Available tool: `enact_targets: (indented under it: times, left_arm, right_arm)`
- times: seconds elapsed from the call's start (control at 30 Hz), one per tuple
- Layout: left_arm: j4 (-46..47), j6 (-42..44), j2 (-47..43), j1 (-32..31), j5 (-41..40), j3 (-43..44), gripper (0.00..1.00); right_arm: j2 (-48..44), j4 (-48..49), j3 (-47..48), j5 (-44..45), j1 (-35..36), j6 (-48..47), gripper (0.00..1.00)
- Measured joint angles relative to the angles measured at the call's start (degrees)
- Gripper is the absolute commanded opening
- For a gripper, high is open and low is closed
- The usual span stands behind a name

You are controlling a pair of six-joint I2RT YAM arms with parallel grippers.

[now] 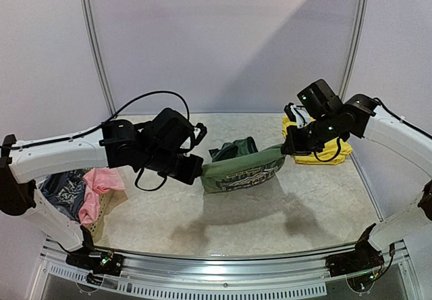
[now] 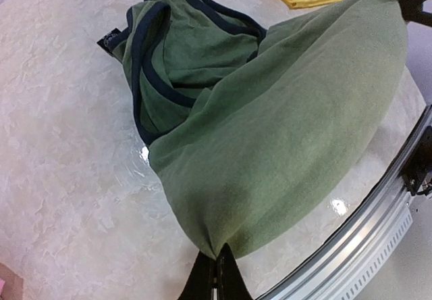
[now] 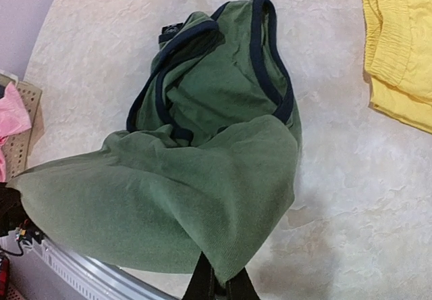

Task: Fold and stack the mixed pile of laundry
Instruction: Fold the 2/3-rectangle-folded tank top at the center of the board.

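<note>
Your left gripper (image 2: 216, 259) and right gripper (image 3: 219, 280) have jaws clamped on the olive-green top (image 1: 241, 171), stretched above the counter (image 1: 304, 205); uneven lowering could bunch its trailing far end.

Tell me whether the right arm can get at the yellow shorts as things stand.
Probably not yet. The yellow shorts lie close by, but the right end effector is shut on the green top, held stretched with the left end effector.
</note>
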Motion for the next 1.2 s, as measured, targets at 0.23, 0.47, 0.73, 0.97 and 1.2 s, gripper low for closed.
enact_targets:
  times: [0.23,0.47,0.73,0.97,1.2]
  left_arm:
    - [-0.7,2.8,5.4,5.6,2.1,2.9,0.00]
    - [-0.6,5.9,11.6,11.3,5.7,7.9,0.00]
    - [-1.6,9.1,19.1,16.3,8.5,15.2,0.00]
    - [-2.9,11.1,25.4,20.7,11.1,21.7,0.00]
    - [-4.9,12.9,32.9,23.2,14.0,29.1,0.00]
  right_arm:
    - [10.5,-3.8,7.6,6.1,-0.6,-0.3,0.00]
    - [18.6,-5.1,14.8,7.6,-3.9,-1.6,0.00]
    - [27.6,-4.8,22.6,7.4,-7.3,-3.3,0.00]
    - [36.0,-4.4,31.0,6.2,-9.5,-5.3,0.00]
    - [42.1,-4.0,33.6,5.0,-11.7,-5.9,0.00]
